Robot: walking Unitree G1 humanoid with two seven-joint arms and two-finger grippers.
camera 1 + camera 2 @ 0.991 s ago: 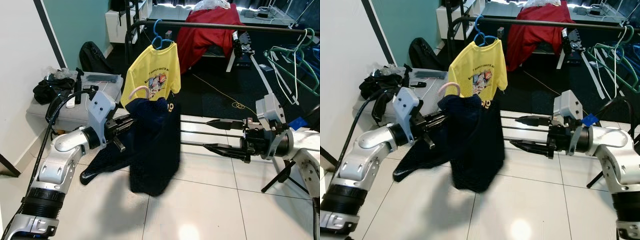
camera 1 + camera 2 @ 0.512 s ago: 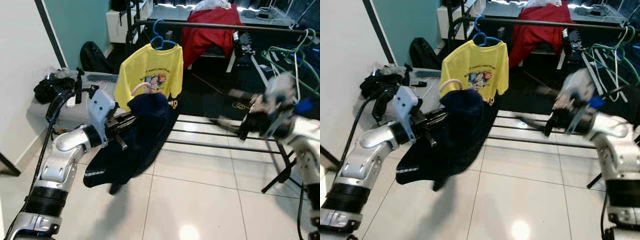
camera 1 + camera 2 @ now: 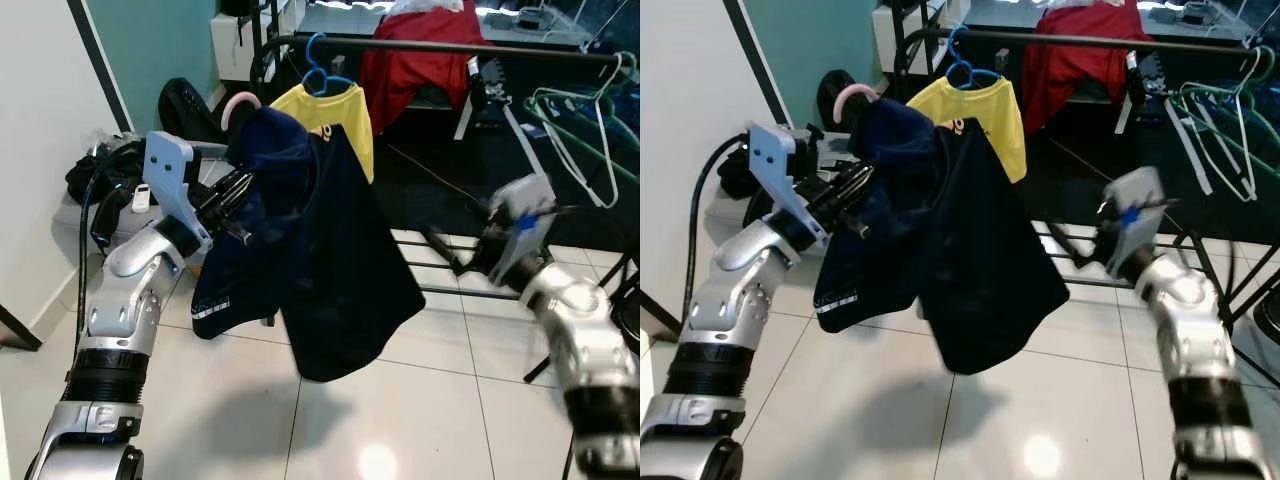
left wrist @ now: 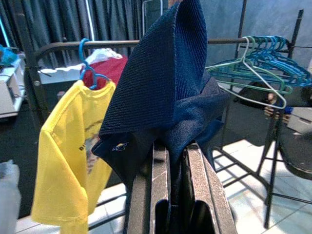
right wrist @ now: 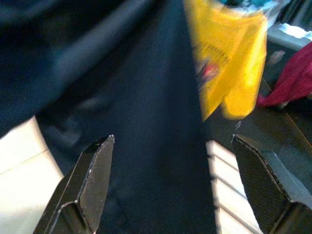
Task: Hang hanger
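Left gripper [image 4: 168,195] jaws clamping navy shirt [image 3: 330,240], blurred right gripper [image 5: 175,185] jaws apparently spread

Bright, even indoor light on the head views. A ceiling-light glare spot sits on the glossy floor tiles [image 3: 378,462], and a soft shadow falls on the tiles under the navy shirt [image 3: 330,260]. The right arm [image 3: 560,300] is smeared with motion blur. The right wrist view is soft and blurred, with the yellow shirt [image 5: 224,63] beyond the jaws streaked. The left wrist view is sharper but dim behind.
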